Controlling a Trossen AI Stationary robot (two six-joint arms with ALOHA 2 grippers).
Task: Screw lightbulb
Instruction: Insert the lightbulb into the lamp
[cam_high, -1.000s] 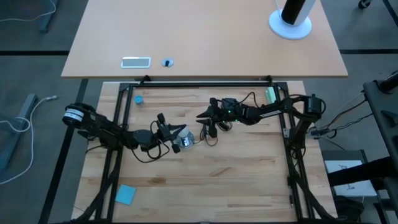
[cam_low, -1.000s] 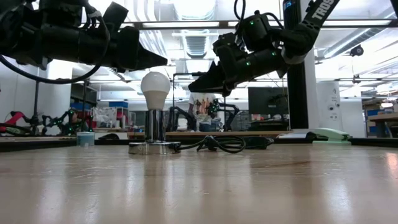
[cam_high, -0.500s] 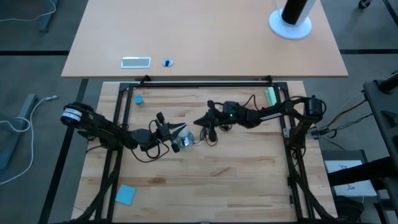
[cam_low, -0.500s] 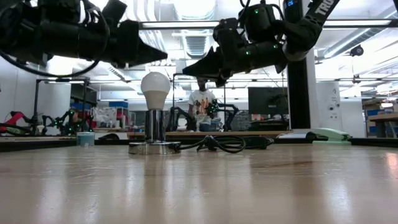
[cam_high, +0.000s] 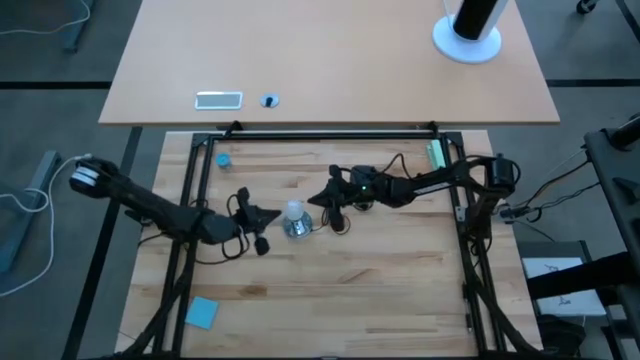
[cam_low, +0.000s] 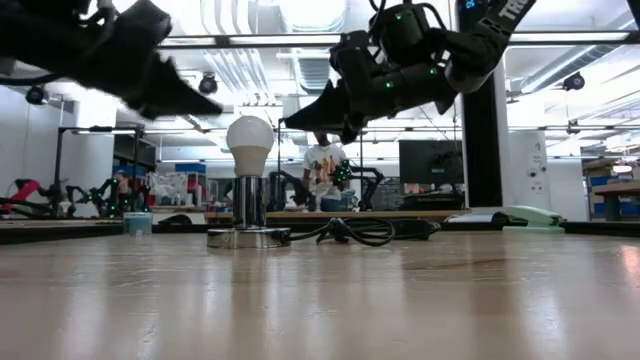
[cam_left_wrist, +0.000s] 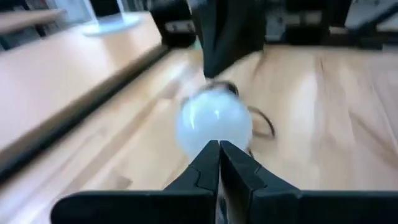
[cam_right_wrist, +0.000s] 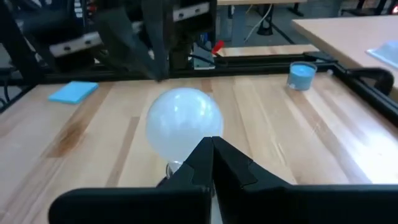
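From above, we see the lightbulb (cam_high: 294, 211) upright in its socket (cam_high: 296, 228) mid-counter, seemingly seated. At counter level, left pincer (cam_low: 205, 105) and right pincer (cam_low: 292, 122) flank it, both shut, empty. Little looks left.

A frosted, matt white lightbulb (cam_low: 250, 138) stands in a polished, reflective metal socket (cam_low: 248, 228) on a pale wooden table (cam_high: 380, 270) with a satin sheen; a glossy black cord (cam_low: 355, 231) trails beside the matt black grippers.
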